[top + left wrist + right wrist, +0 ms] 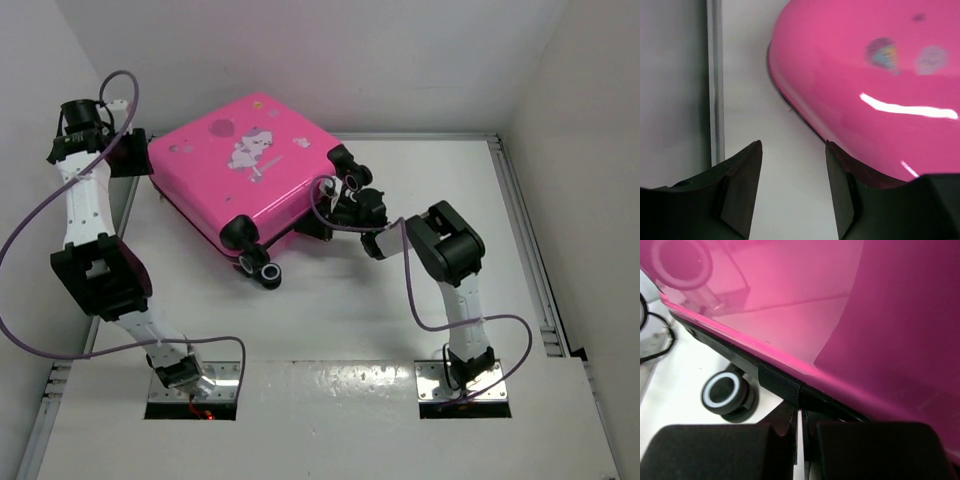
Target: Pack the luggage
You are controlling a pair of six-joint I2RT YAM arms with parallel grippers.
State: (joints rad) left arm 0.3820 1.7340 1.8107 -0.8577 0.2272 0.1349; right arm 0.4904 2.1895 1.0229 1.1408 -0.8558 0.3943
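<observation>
two tools flank the luggage: left tool parted, empty; right tool closed.

We see the luggage run off the frame in the 2 wrist views, its stickers blurred (designs unreadable).

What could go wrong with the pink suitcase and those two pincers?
The left pincer is open beside the suitcase corner, so closing might only nudge it, perhaps toward the table's edge rail. The shut right pincer sits tight against the black zipper edge near a wheel; it could slip or snag.
</observation>
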